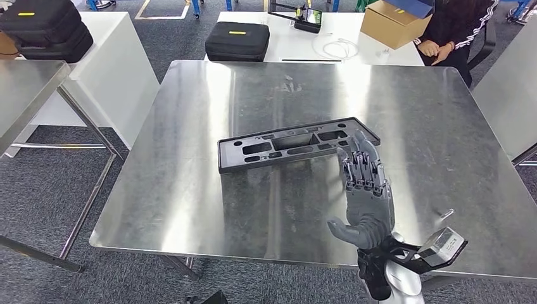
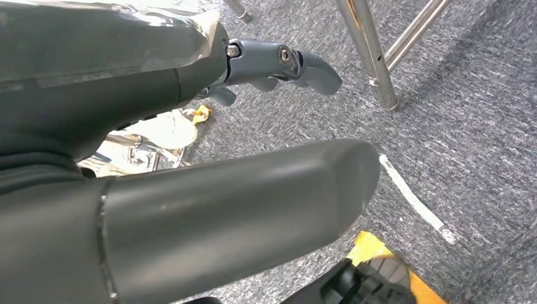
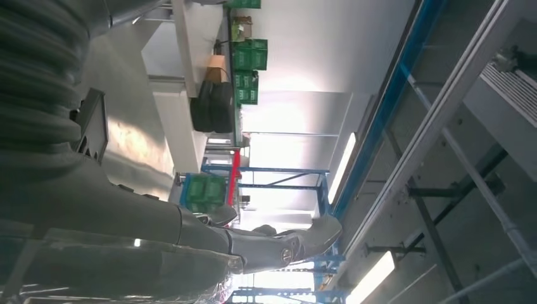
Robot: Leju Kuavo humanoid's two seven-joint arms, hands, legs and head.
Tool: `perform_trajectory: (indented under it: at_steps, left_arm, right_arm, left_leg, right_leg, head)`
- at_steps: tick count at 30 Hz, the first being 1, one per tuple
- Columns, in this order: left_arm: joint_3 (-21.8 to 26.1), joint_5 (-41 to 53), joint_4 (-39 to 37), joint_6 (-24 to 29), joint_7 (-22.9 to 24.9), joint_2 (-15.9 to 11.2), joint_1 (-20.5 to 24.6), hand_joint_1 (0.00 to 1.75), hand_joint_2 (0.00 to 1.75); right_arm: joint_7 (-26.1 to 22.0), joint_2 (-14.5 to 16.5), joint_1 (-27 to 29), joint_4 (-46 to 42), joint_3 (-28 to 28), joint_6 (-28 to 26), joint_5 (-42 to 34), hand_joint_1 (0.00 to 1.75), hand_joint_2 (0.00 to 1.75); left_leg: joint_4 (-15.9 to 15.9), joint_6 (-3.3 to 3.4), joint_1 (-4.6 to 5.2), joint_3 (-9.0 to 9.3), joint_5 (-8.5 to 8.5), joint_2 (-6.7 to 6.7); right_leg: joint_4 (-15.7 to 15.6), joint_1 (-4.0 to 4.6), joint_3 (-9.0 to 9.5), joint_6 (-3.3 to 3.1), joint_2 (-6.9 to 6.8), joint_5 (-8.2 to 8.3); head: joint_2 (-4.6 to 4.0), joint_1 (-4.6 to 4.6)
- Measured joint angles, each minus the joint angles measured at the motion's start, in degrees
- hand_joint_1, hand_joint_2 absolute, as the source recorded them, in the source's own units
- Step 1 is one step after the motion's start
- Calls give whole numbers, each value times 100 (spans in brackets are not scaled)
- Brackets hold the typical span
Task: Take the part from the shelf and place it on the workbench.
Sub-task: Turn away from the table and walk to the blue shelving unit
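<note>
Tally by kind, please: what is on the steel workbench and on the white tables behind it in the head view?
Dark part on the workbench: 1
Black cases: 3
Cardboard box: 1
White cable: 1
Total: 6

no text, label, brand, number or sign is showing clearly enough to be read in any of the three views at this moment.
</note>
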State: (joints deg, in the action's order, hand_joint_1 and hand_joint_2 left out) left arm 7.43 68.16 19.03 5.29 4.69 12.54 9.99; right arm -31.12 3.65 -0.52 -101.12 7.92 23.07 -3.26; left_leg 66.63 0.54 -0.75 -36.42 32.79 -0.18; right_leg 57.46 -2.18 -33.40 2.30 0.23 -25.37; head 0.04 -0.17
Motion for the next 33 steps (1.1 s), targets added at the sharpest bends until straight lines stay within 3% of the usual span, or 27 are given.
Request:
perform_trajectory:
  at_steps: [2,3,4,6,8,10,12,14,16,18,19,20,22,24,26,28,29,32,33]
  left_arm:
    - [17,1,1,2,1,-1,-13,0,0]
    - [23,2,1,3,1,-1,-20,0,0]
    - [28,2,2,3,1,-1,-24,0,0]
    - [34,9,4,7,-1,-1,-20,0,0]
    - [41,31,8,10,-5,3,-7,0,0]
    - [56,59,11,14,-8,10,-6,0,0]
    - [83,79,15,16,-12,19,-9,0,0]
    - [107,96,25,17,-16,33,-7,0,0]
    - [122,106,33,17,-19,45,-10,0,0]
    - [136,111,34,17,-20,50,-17,0,0]
    - [144,116,34,18,-22,49,-18,0,0]
    - [152,122,34,18,-26,51,-19,0,0]
    - [168,145,38,19,-34,58,-17,0,0]
    - [182,172,42,22,-45,68,-14,0,0]
    - [194,189,43,27,-55,74,-15,0,0]
    - [217,201,43,36,-65,73,-17,0,0]
    - [232,206,43,44,-71,70,-16,0,0]
    - [272,213,43,69,-91,63,-26,0,0]
    - [279,214,43,76,-98,60,-32,0,0]
  right_arm:
    - [0,0,-7,44,0,-9,13,0,175]
    - [0,0,-7,64,0,-13,14,0,175]
    - [-1,0,-8,84,-1,-17,14,0,175]
    - [-11,-1,-15,113,4,-43,16,0,175]
    - [-28,-6,-31,133,12,-85,21,0,175]
    - [-37,-13,-44,152,19,-125,25,0,175]
    - [-39,-23,-52,174,21,-154,26,0,175]
    - [-41,-41,-68,194,22,-165,23,0,175]
    - [-42,-61,-79,218,25,-168,22,0,175]
    - [-41,-78,-78,252,27,-181,28,0,175]
    - [-41,-86,-81,270,27,-193,31,0,175]
    - [-41,-96,-88,285,28,-209,34,0,175]
    - [-45,-111,-116,303,30,-237,34,0,175]
    - [-55,-120,-140,308,39,-250,30,0,175]
    - [-64,-128,-140,311,50,-257,29,0,175]
    - [-68,-131,-146,314,62,-264,35,0,175]
    - [-68,-129,-152,316,68,-266,37,0,175]
    - [-70,-130,-162,341,76,-268,33,0,175]
    - [-70,-131,-163,357,78,-268,28,0,175]
  left_leg:
    - [708,-12,0,-328,292,0]
    - [807,-6,0,-367,284,0]
    - [670,7,0,-282,172,1]
    - [-93,47,0,154,-177,0]
    - [-712,82,18,484,-367,-3]
    - [-836,127,56,521,-402,-8]
    - [-871,214,62,498,-474,-4]
    - [-912,305,46,460,-556,10]
    - [-913,352,53,389,-611,23]
    - [-907,363,71,321,-658,28]
    - [-904,359,76,300,-677,25]
    - [-902,351,78,288,-692,21]
    - [-891,321,92,275,-714,12]
    - [-879,271,115,253,-740,10]
    - [-881,210,122,231,-778,12]
    - [-783,141,105,175,-683,3]
    - [-602,106,93,98,-529,-1]
    - [456,19,46,-314,112,-2]
    - [700,0,31,-389,204,-1]
  right_leg:
    - [2,24,-37,-38,-15,20]
    - [3,33,-52,-50,-18,31]
    - [5,37,-59,-54,-20,40]
    - [11,43,-63,-44,-19,58]
    - [22,80,-74,-5,-18,80]
    - [2,100,-83,60,-19,121]
    - [4,96,-118,127,-20,130]
    - [312,100,-280,118,-20,-70]
    - [1086,96,-600,69,-21,-464]
    - [1671,96,-785,86,-21,-700]
    - [1623,96,-703,119,-21,-681]
    - [1366,96,-520,154,-21,-595]
    - [494,110,10,186,-21,-358]
    - [-43,143,309,148,-19,-232]
    - [-96,159,321,83,-18,-196]
    - [-107,108,290,4,-26,-137]
    - [-118,78,267,-38,-32,-104]
    - [-118,59,154,-104,-53,-21]
    - [-115,58,112,-99,-57,9]
  head:
    - [0,-1]
    - [1,-1]
    - [1,-1]
    - [2,-1]
    - [1,6]
    - [1,11]
    - [1,11]
    - [1,25]
    - [1,41]
    - [1,44]
    - [1,44]
    - [1,44]
    - [1,45]
    - [2,40]
    - [2,36]
    - [1,32]
    - [2,25]
    - [2,10]
    - [2,10]
